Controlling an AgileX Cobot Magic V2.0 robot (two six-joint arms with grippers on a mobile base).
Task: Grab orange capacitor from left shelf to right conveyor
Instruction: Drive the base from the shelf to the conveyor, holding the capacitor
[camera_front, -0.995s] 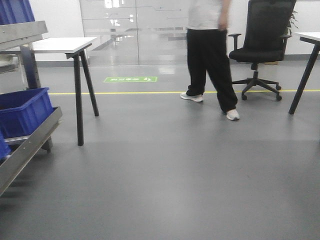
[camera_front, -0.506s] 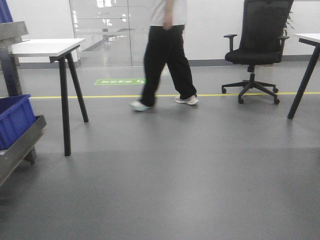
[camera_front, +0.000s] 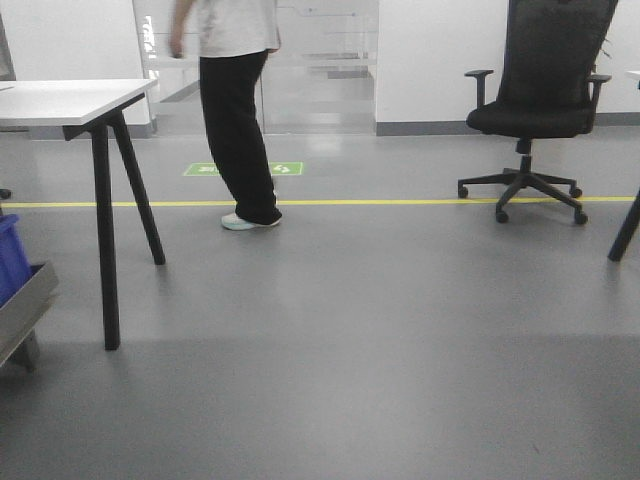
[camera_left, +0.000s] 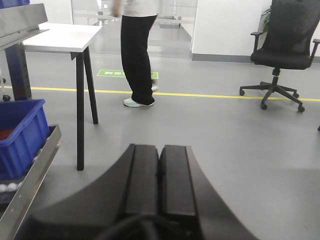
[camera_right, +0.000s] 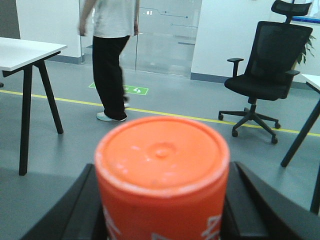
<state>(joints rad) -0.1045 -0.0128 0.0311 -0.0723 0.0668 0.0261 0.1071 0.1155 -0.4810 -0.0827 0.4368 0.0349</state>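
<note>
orange capacitor (camera_right: 162, 180): is sitting upright between the jaws of the right gripper (camera_right: 164, 222), filling the near middle of the right wrist view with its round top facing the camera.
right gripper: its jaws are clamping the orange capacitor from left and right.
left gripper (camera_left: 160, 172): its jaws are pressing flat together and carrying nothing.
left shelf (camera_left: 35, 175): its steel rail and a blue bin (camera_left: 20, 132) are showing at the left edge, well apart from the capacitor.
right conveyor: is not appearing in any view.
done: the pick is looking complete, since the capacitor is riding in the jaws and off the shelf.
left to do: carrying it to the conveyor, setting it on the belt and releasing are all seeming outstanding.
writing on capacitor: white marks are peeking in at the bottom of its side, cut off and unreadable.
floor sign (camera_front: 243, 169): a green panel with white marks is lying far across the floor, beyond a yellow line (camera_front: 400, 202); it is too small to read.
surroundings: a person (camera_front: 235, 110) is standing by the sign, a white table (camera_front: 70, 100) is standing at the left, and an office chair (camera_front: 545, 105) is sitting far right.
</note>
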